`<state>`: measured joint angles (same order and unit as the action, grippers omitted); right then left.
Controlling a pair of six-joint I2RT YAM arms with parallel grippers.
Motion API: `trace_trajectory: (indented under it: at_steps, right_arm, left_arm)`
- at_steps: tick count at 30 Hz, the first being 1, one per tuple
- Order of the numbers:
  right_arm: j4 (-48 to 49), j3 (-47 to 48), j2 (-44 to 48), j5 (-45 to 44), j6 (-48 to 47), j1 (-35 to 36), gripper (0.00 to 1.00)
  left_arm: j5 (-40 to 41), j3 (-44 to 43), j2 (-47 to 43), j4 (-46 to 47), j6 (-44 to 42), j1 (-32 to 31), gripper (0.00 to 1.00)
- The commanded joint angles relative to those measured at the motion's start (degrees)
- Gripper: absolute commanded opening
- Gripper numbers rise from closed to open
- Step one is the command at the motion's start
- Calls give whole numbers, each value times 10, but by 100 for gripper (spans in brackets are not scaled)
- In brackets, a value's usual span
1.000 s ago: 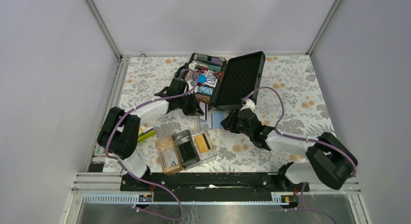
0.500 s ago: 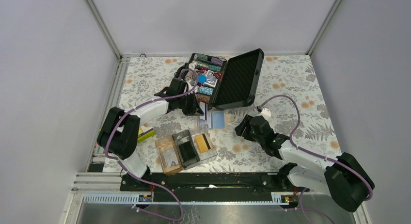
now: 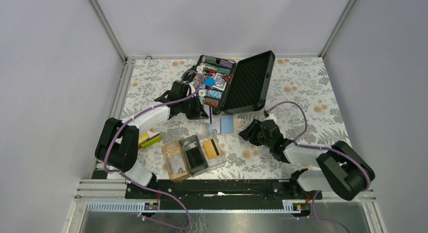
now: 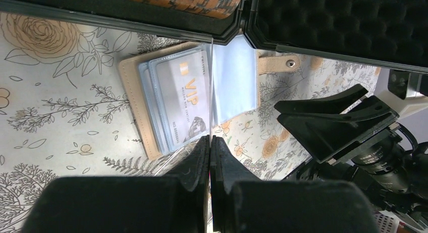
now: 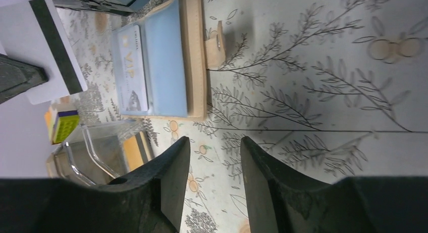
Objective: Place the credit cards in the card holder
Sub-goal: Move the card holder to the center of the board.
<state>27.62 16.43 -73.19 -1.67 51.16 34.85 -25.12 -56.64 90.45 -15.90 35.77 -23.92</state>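
My left gripper (image 4: 210, 138) is shut on a credit card (image 5: 50, 41), held on edge above the open beige wallet (image 4: 171, 97). In the right wrist view that card shows a white face with a black stripe. A grey VIP card (image 5: 132, 71) lies in the wallet. The clear card holder (image 3: 174, 165) stands near the front, with a gold-orange credit card (image 3: 212, 149) in its right compartment. My right gripper (image 5: 214, 142) is open and empty, low over the cloth just right of the wallet (image 3: 222, 125).
An open black chip case (image 3: 247, 81) with chips and card decks stands behind the wallet. A yellow-green block (image 3: 150, 139) lies left of the holder. The floral cloth (image 3: 303, 92) ends at metal rails on the left and front.
My right gripper left the wallet, drew back to the right and came a little closer again. The left arm shifted slightly to the left, still gripping its card.
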Motion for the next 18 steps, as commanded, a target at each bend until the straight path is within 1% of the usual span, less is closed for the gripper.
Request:
trace_trajectory:
  at_steps: [1,5,12,18]
  right_arm:
    - [131,3,-54,53,27,-2,48]
    - [180,5,-97,61,35,-2,45]
    - [227,9,-159,70,53,-2,41]
    - [278,5,-208,82,75,-3,35]
  left_arm:
    - [4,4,-21,9,-11,5,0]
    - [1,5,-20,9,-13,9,0]
    - [-3,4,-19,10,-13,15,0]
    - [-3,4,-18,8,-14,19,0]
